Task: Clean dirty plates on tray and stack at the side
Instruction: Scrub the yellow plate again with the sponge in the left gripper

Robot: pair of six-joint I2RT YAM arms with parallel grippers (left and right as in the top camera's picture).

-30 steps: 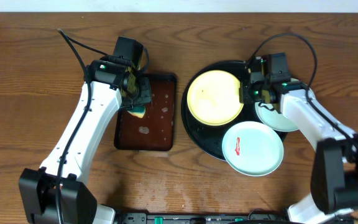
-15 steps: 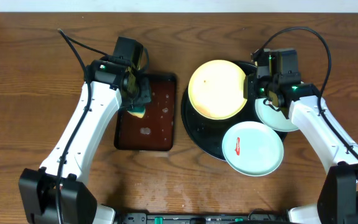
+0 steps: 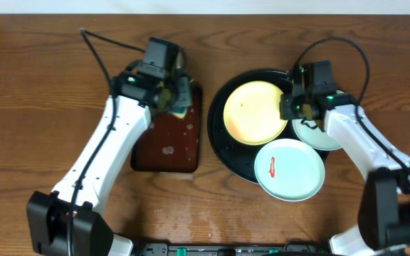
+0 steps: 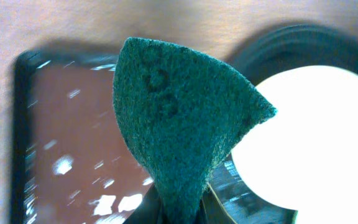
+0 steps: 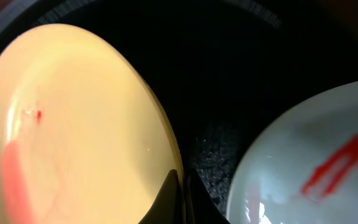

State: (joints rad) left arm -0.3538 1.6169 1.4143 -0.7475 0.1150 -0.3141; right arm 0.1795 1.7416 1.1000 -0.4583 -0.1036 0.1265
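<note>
The pale yellow plate (image 3: pixel 255 114) lies tilted in the black tray (image 3: pixel 216 142), with a small red spot on it (image 5: pixel 37 114). My right gripper (image 3: pixel 288 108) is shut on its right rim, fingertips (image 5: pixel 179 193) pinching the edge. A mint plate (image 3: pixel 289 171) with a red smear overhangs the tray's front rim. A second mint plate (image 3: pixel 320 135) sits partly under the right arm. My left gripper (image 3: pixel 175 91) is shut on a green and yellow sponge (image 3: pixel 184 103), held above the right part of the brown tray. In the left wrist view the sponge (image 4: pixel 179 118) hides most of the jaws.
A rectangular dark-brown tray (image 3: pixel 164 142) with wet patches lies left of the black tray, under the left arm. Cables loop above both arms. Bare wooden table (image 3: pixel 34 107) surrounds the trays.
My left gripper has lifted the sponge off the brown tray and carried it right, toward the black tray. The right gripper raised the yellow plate, then brought it lower and slightly right.
</note>
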